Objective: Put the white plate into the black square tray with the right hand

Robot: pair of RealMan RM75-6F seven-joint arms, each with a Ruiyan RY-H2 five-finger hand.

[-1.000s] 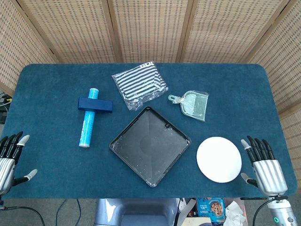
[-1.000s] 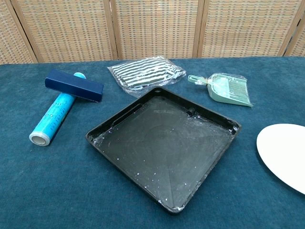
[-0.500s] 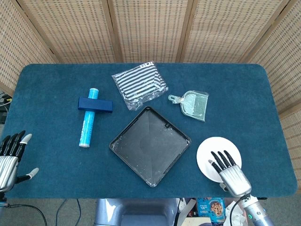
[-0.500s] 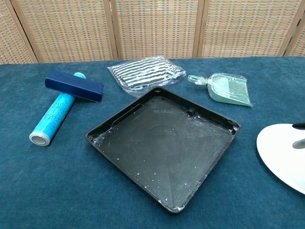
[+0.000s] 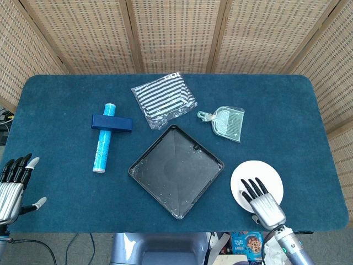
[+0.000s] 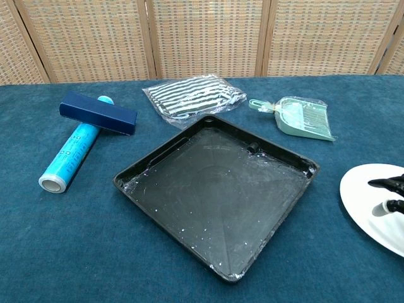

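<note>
Blue-covered table (image 5: 276, 105) fills both views, wicker screen (image 5: 176, 33) behind it at 12 o'clock. Black square tray (image 5: 176, 170) sits near table center, rotated corner-up like a diamond, white flecks on its floor, nothing in it. White plate (image 5: 263, 178) lies flat on the table just off the tray's 3 o'clock corner, apart from it, near the front edge; chest view shows only its left part at the frame's right edge (image 6: 366, 192). Right hand (image 5: 261, 201) comes in from 6 o'clock of the plate, palm down, fingers spread and straight, dark fingertips (image 5: 249, 184) over the plate's near-left part; contact with the plate cannot be told. In chest view only dark and pale fingertips (image 6: 386, 184) show over the plate. It holds nothing. Striped black-and-white bag (image 5: 164, 100) lies at 12 o'clock of the tray, close to its top corner. Blue roll (image 5: 102, 144) lies at 9 o'clock of the tray, well apart, with a dark navy box (image 5: 112, 122) resting across its upper part. Pale green dustpan in clear wrap (image 5: 225, 122) at 1 o'clock of the tray. Left hand (image 5: 12, 185) at the table's front-left corner, fingers apart, empty, far from everything.
</note>
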